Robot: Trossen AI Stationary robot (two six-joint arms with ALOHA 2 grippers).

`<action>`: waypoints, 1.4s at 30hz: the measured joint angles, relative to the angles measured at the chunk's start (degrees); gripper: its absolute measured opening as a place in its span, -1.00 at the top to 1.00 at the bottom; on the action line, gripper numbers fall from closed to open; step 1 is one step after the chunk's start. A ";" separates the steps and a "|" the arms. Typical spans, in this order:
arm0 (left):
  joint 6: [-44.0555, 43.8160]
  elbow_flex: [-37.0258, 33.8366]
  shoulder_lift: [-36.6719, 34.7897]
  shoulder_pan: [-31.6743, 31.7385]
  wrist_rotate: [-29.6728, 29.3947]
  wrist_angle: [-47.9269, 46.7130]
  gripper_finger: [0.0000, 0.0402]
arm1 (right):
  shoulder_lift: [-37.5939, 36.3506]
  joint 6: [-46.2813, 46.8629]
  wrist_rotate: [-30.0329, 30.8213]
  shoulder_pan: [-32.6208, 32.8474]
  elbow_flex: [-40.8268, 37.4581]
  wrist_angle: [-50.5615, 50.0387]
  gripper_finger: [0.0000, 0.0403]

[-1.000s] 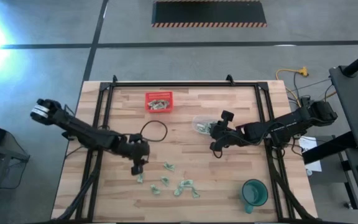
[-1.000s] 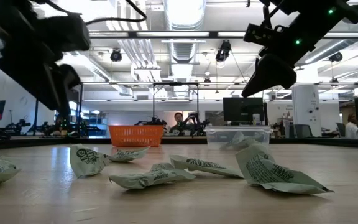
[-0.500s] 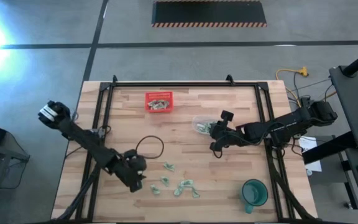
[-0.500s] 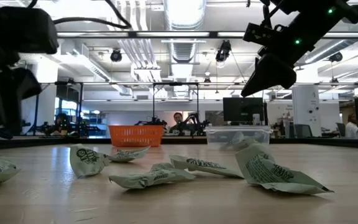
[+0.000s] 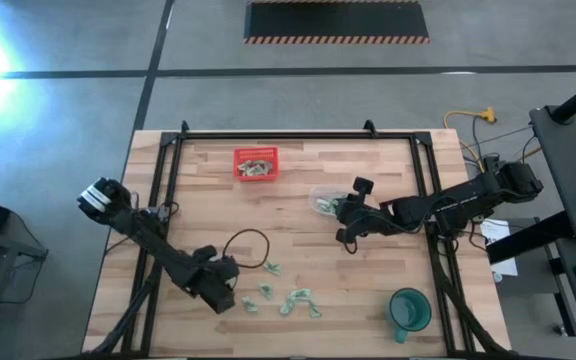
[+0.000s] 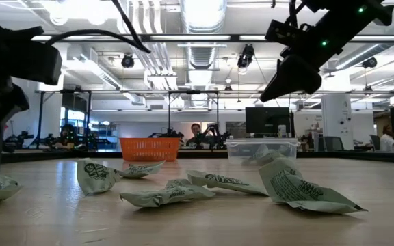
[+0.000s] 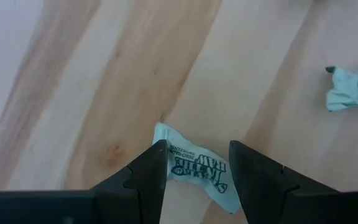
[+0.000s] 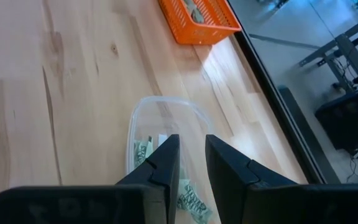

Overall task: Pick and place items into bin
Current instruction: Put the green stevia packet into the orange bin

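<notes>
Pale green crinkly printed items [image 5: 286,297] lie scattered; left gripper [image 7: 194,165] spread astride one.

I'm looking into a big open robotics lab: exposed ducts [image 6: 204,17] and strip lights run overhead, monitors [image 6: 267,121] and desks line the back, and a person [image 6: 195,131] sits out there. My wooden bench [image 5: 298,210] stands on a polished concrete floor with hazard-striped matting [image 5: 336,21] beyond its far edge.
</notes>
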 joint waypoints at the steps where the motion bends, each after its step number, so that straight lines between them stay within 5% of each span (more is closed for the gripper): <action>1: 0.02 0.35 0.28 -0.05 0.47 -0.11 0.23 | 0.00 -0.45 0.00 -0.01 0.00 0.43 0.66; 23: -0.41 6.10 -0.64 -0.45 -0.79 -6.75 0.23 | 0.00 -1.60 0.01 -0.02 -0.09 1.92 0.66; 42: -7.51 2.36 -0.36 -0.45 1.14 -4.42 0.23 | 0.00 -1.53 -0.01 0.02 -0.11 2.33 0.66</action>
